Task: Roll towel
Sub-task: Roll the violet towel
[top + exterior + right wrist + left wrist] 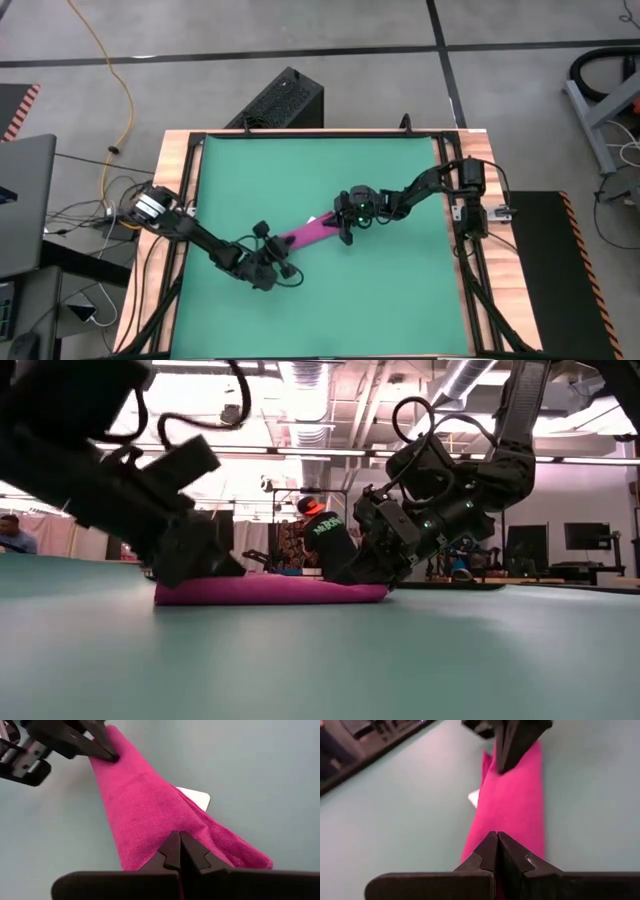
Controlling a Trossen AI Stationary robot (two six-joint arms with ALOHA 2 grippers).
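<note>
The magenta towel lies as a narrow folded strip on the green mat, running slantwise from near-left to far-right. Its white tag sticks out from one long edge and also shows in the left wrist view. My left gripper is shut over the strip's near-left end. My right gripper is shut on its far-right end. In the low view the towel rests flat on the mat between both grippers. My left gripper is over the strip's near-left end with its two fingers shut. The fingers slant down from the table's left and lie along the strip. The end stays down at the mat. My right gripper pinches the strip's far-right end between its two shut fingers, where the cloth bunches into folds. The fingers slant down from the table's right and lie along the strip. The end stays low at the mat.
The mat fills the wooden-framed table, with free room around the towel. A black box stands beyond the far edge. Cables lie off the table's left side. People show in the room behind in the low view.
</note>
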